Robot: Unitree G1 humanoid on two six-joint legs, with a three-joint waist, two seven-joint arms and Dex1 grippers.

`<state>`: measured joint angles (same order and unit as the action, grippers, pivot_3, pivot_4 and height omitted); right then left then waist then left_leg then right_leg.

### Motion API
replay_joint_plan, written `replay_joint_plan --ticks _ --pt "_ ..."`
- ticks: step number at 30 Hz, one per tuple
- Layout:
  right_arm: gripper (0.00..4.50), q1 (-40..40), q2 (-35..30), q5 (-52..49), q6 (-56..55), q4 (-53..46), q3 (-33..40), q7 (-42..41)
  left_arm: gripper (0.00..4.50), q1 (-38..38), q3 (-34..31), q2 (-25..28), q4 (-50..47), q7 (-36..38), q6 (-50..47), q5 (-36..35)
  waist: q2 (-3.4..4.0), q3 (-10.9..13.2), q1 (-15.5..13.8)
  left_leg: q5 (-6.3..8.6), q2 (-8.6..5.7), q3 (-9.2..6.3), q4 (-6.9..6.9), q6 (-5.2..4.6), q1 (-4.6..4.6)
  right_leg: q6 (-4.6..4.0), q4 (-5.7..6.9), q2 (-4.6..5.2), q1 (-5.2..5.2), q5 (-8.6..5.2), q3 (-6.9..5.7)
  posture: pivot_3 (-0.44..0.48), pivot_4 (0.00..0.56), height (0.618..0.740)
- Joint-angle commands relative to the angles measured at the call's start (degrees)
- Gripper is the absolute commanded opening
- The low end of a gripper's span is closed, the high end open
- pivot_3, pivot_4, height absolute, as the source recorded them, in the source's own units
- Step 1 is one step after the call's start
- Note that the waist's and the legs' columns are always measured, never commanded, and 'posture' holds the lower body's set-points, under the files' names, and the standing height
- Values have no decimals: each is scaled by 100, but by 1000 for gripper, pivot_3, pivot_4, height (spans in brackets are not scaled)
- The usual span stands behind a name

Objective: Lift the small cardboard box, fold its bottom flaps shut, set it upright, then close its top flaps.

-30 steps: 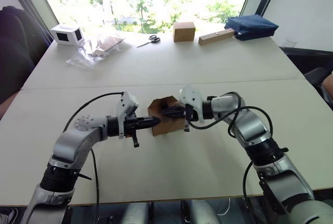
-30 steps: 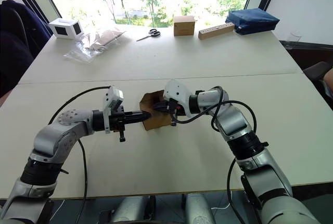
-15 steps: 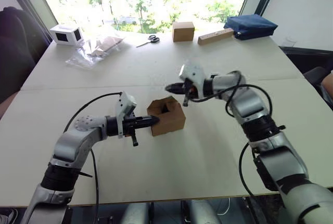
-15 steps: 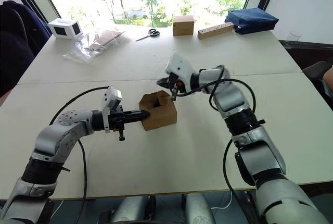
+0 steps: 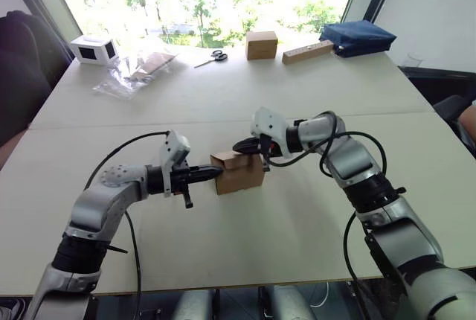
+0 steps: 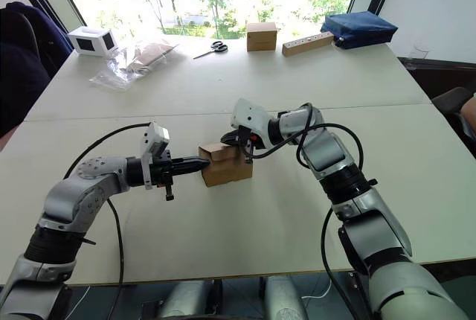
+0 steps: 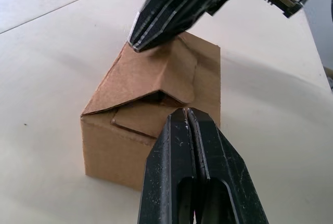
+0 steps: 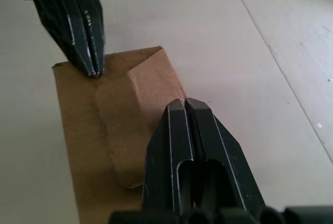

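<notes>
silver-grey jointed arms, looping black cables, black ridged two-finger hands.

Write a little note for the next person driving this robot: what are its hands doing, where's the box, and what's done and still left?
Left gripper: shut, tip against the left end of the small cardboard box.
Right gripper: shut, pressing down on the top flaps.
Box: upright on the table, between both grippers.
Done: box set upright, lid panel folded down.
Left: the lid isn't flat yet; a gap shows under it. Press it fully shut.
</notes>
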<state>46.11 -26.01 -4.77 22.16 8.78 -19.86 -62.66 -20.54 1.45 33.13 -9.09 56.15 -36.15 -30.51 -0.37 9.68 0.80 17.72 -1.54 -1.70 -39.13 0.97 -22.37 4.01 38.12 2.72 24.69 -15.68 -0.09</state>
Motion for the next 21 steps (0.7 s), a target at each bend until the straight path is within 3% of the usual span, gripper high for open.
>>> replay_joint_plan --ticks 1,5,10,21 --pt "0 16 1 -12 34 -238 116 95 27 -122 -438 -59 -213 -208 -198 -385 0 0 -2 0 0 0 0 0 0 0 0 0 0 0 0 0 150 740" --pt "0 -1 22 -26 63 -266 139 166 27 -366 -529 -372 -230 -606 -282 -515 -1 0 -27 0 -1 0 -2 0 0 0 -1 1 -2 0 0 0 150 740" --pt "0 -56 21 -50 115 -427 184 279 27 -599 -188 -741 194 -874 -3 -107 -1 0 -17 -3 -2 0 -2 5 0 0 -1 1 -2 0 -1 0 150 740" --pt "0 -479 -486 -290 413 -1695 448 189 27 -725 -29 -1068 695 -905 305 180 -1 0 -23 -2 -2 0 -1 4 -1 0 -1 0 -2 0 -1 0 150 740"
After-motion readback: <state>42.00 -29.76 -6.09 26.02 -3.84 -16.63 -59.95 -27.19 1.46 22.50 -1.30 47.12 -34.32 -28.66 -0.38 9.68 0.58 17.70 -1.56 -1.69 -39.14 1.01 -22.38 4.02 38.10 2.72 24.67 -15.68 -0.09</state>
